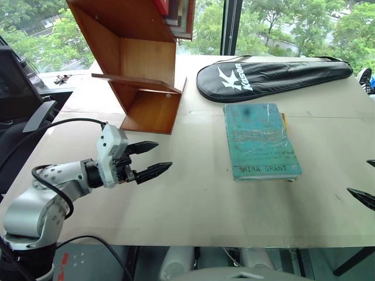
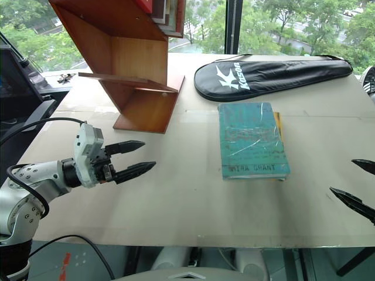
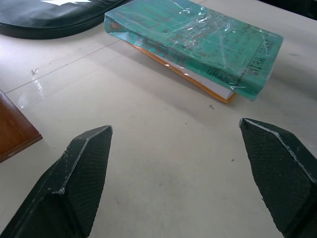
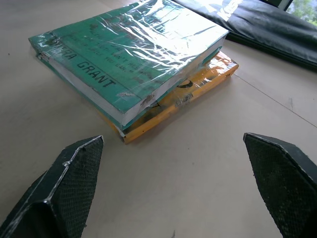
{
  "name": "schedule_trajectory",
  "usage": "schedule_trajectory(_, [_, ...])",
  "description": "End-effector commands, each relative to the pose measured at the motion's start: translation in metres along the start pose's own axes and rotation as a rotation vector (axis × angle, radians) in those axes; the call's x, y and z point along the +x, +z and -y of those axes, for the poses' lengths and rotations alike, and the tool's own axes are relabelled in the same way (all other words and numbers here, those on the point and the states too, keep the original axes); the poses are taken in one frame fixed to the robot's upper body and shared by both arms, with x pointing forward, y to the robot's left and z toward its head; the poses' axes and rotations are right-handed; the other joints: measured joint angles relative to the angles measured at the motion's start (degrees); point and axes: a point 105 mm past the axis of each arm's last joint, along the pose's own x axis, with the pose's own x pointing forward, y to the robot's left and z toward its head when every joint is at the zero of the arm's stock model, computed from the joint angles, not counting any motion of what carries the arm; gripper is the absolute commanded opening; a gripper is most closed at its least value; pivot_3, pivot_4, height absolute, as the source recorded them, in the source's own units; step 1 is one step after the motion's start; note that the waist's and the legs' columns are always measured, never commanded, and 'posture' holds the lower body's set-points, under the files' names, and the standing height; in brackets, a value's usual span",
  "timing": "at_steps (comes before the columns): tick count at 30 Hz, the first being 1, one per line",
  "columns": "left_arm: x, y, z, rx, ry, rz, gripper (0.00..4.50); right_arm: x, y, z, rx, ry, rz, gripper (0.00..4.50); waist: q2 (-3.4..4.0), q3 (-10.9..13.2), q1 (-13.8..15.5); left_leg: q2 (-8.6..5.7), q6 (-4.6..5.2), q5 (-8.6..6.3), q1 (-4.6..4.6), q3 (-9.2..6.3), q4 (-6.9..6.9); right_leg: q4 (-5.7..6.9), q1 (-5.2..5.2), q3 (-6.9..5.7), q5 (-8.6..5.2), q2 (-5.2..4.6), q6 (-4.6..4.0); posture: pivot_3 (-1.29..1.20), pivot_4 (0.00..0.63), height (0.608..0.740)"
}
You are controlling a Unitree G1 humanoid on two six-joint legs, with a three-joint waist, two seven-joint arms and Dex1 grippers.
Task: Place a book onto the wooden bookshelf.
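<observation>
A pale tabletop (image 1: 193, 199) stands before windows with green trees outside. The book (image 1: 259, 140) lies flat near the middle, toward the right edge, its long axis running from near edge to far edge, on top of a yellow-orange book (image 4: 183, 99). "MIRA GRANT" reads along its near end. Beyond it, by the far edge, lies a black racket bag (image 1: 272, 76) with white "Kason" lettering. The wooden bookshelf (image 1: 140, 64) stands at the far left. The left tool (image 1: 151, 159) and right tool (image 2: 358, 186) hover empty, fingers spread wide.
</observation>
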Motion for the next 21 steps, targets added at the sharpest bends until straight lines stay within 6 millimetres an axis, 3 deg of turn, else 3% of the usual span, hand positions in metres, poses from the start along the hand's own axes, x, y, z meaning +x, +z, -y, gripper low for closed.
schedule_trajectory(1, [0.000,0.010,0.003,0.035,-0.017,0.033,4.22,-0.001,0.010,-0.006,-0.019,-0.018,0.026,4.50,0.01,0.00,0.02,0.00,0.00,0.00,0.00,0.00,0.00,0.00,0.00,0.00,0.00,0.00,0.00,0.00,0.150,0.740])
schedule_trajectory(4, [0.017,0.020,0.005,0.045,-0.033,0.083,4.22,0.014,0.015,-0.013,-0.003,-0.042,0.060,4.50,0.02,0.00,0.30,0.00,-0.01,0.00,-0.04,-0.07,-0.06,0.00,-0.03,-0.08,0.03,-0.02,0.06,0.00,0.150,0.740])
schedule_trajectory(8, [0.022,0.023,0.006,0.058,-0.043,0.093,4.22,0.022,0.018,-0.013,-0.010,-0.062,0.067,4.50,0.02,0.01,-0.02,-0.02,-0.01,0.00,-0.05,-0.02,-0.05,-0.05,-0.03,-0.05,0.08,-0.06,0.13,0.00,0.150,0.740])
schedule_trajectory(10, [0.027,0.028,0.010,0.080,-0.063,0.099,4.22,0.030,0.023,-0.004,0.014,-0.129,0.089,4.50,0.03,0.01,-0.09,-0.02,-0.01,-0.01,-0.06,-0.02,-0.06,-0.08,-0.03,-0.06,0.08,-0.05,0.13,0.00,0.150,0.740])
schedule_trajectory(17, [0.036,0.038,0.030,0.189,-0.183,0.102,4.22,0.079,0.022,0.021,0.064,-0.287,-0.110,4.50,0.07,0.04,-0.23,-0.03,-0.04,0.01,-0.10,-0.01,-0.06,-0.06,-0.10,-0.06,0.01,-0.05,0.01,0.00,0.150,0.740])
schedule_trajectory(18, [0.037,0.039,0.032,0.190,-0.189,0.106,4.29,0.087,0.025,0.026,0.104,-0.315,-0.107,4.10,0.08,0.05,-0.18,-0.03,-0.06,0.03,-0.13,0.04,-0.06,-0.09,-0.14,-0.02,0.01,-0.03,0.01,0.00,0.150,0.740])
schedule_trajectory(20, [0.037,0.040,0.034,0.185,-0.195,0.112,4.29,0.102,0.029,0.029,0.115,-0.340,-0.141,3.74,0.10,0.08,-0.21,-0.03,-0.08,0.04,-0.14,0.04,-0.06,-0.09,-0.14,-0.01,0.02,0.00,0.02,0.00,0.150,0.740])
schedule_trajectory(21, [0.038,0.040,0.034,0.186,-0.195,0.113,4.29,0.105,0.027,0.035,0.106,-0.391,-0.196,3.26,0.09,0.10,-0.14,-0.04,-0.08,0.04,-0.18,0.04,-0.06,-0.10,-0.15,-0.01,0.02,0.01,0.01,0.00,0.150,0.740])
